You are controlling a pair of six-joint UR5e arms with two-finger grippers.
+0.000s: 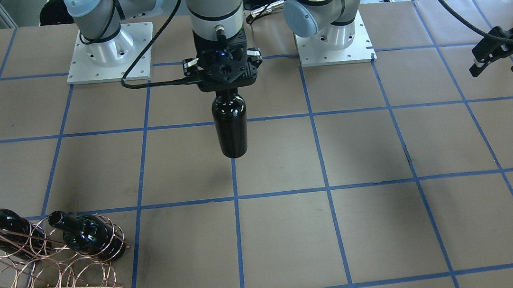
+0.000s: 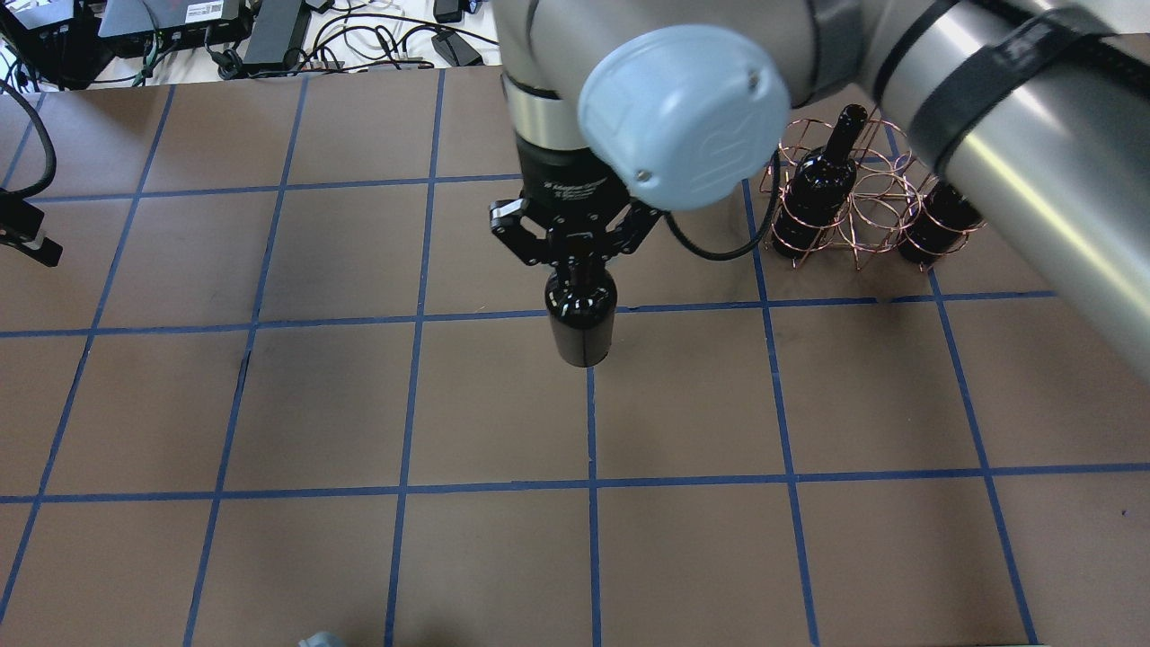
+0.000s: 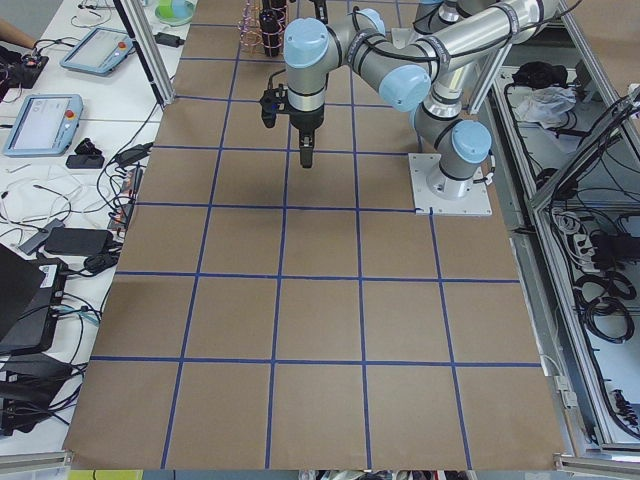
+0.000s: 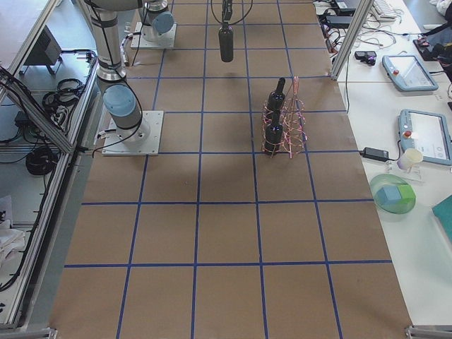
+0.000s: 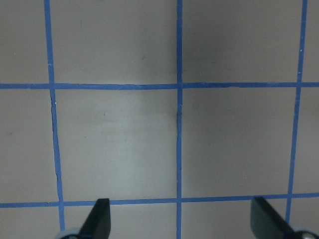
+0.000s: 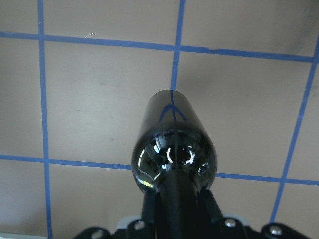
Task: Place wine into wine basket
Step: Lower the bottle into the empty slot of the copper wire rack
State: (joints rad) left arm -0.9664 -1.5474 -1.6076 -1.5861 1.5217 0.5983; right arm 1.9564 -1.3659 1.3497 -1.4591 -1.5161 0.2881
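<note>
The right end effector pinches the slim neck of a glossy, near-black glass wine bottle, with its fingers pressed against the glass. The bottle has no label and rounded shoulders. It hangs upright, long axis vertical, neck up and base down, over the middle of the brown desk. It is well apart from the copper-coloured wire wine basket. The left end effector is spread wide and holds nothing.
</note>
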